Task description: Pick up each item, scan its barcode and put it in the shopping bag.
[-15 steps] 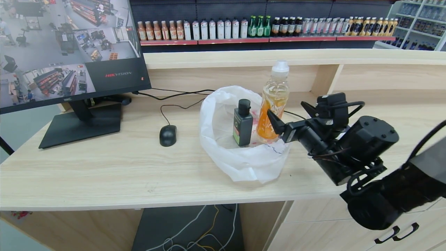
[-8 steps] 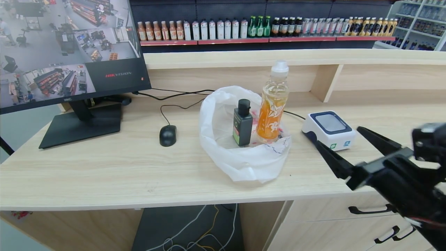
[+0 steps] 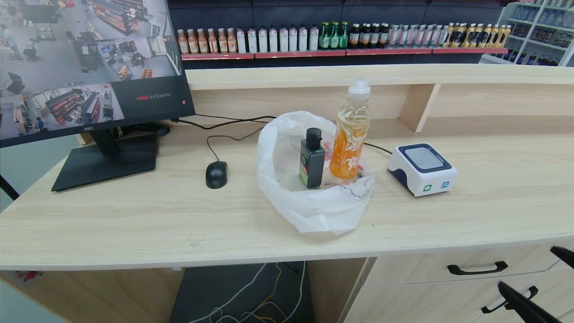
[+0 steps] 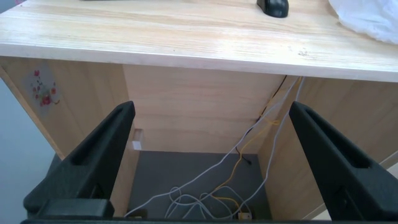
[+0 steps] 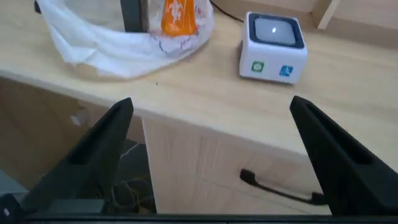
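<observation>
Finds dark bottle (image 3: pixel 311 159) and drink bottle (image 3: pixel 350 139) upright in shopping bag (image 3: pixel 314 211) at middle of counter (image 3: pixel 134 224), judges task seemingly done, notes left gripper (image 4: pixel 211 109) and right gripper (image 5: pixel 211 102) spread, empty, below front edge.

The counter (image 3: pixel 134 224) looks like pale wood-grain laminate, smooth with a soft sheen. At the centre of the head view, the shopping bag (image 3: pixel 314 211) is thin, crinkled, translucent white plastic. In it, the orange drink bottle (image 3: pixel 350 130) is clear glossy plastic with a white cap, and the dark bottle (image 3: pixel 312 159) is a duller plastic. Right of the bag, the scanner (image 3: pixel 421 168) has a smooth white plastic shell and a glossy window. The mouse (image 3: pixel 216 174) is matt black. The left gripper (image 4: pixel 211 109) and right gripper (image 5: pixel 211 102) have matt black plastic fingers.
</observation>
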{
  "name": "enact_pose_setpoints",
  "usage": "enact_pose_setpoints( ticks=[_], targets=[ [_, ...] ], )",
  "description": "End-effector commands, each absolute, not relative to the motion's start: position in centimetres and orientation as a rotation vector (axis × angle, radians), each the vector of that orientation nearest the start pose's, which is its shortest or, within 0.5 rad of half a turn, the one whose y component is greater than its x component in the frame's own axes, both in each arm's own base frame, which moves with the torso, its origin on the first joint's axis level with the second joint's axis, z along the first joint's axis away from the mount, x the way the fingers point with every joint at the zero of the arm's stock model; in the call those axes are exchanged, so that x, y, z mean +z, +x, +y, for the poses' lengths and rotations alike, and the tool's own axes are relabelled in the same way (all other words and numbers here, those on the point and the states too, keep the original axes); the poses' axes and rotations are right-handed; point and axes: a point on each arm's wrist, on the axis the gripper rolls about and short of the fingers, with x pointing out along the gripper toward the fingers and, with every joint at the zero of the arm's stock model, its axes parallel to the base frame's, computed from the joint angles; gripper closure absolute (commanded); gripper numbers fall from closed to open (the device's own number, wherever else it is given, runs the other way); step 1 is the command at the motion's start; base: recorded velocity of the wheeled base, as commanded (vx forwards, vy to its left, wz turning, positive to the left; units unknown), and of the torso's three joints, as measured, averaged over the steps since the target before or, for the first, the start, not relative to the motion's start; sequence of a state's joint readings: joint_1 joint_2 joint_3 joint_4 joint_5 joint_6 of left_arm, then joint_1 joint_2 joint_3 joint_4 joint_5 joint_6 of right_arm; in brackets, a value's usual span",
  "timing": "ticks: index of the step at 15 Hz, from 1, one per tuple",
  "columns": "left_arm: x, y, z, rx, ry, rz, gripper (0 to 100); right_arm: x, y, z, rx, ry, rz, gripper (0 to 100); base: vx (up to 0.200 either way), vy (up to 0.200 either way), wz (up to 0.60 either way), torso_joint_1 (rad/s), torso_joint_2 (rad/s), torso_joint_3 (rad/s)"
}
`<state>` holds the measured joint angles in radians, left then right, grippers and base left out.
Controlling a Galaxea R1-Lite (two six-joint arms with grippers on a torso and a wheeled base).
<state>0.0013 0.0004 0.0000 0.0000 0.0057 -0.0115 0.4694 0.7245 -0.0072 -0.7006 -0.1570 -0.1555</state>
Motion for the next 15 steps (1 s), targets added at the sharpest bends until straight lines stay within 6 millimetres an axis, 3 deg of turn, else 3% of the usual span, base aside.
enact_pose_setpoints(
  ticks=[1, 3, 7, 15],
  targets=[
    [7.5, -2.3, 0.0, 0.008, -0.012, 0.000, 0, 10.1, -0.8, -0.8, 0.311, -0.153, -0.022, 0, 0.000, 0.000, 0.00, 0.000, 0.00, 0.000],
    [7.5, -2.3, 0.0, 0.008, -0.012, 0.000, 0, 8.5, -1.6, -1.2, 0.326, -0.153, -0.021, 0, 0.000, 0.000, 0.00, 0.000, 0.00, 0.000],
    [7.5, -2.3, 0.0, 0.008, -0.012, 0.000, 0, 8.5, -1.5, -1.1, 0.293, -0.106, -0.006, 0, 0.000, 0.000, 0.00, 0.000, 0.00, 0.000],
    [7.5, -2.3, 0.0, 0.008, -0.012, 0.000, 0, 8.5, -1.2, -0.4, -0.176, -0.077, 0.098, 0, 0.000, 0.000, 0.00, 0.000, 0.00, 0.000]
  ],
)
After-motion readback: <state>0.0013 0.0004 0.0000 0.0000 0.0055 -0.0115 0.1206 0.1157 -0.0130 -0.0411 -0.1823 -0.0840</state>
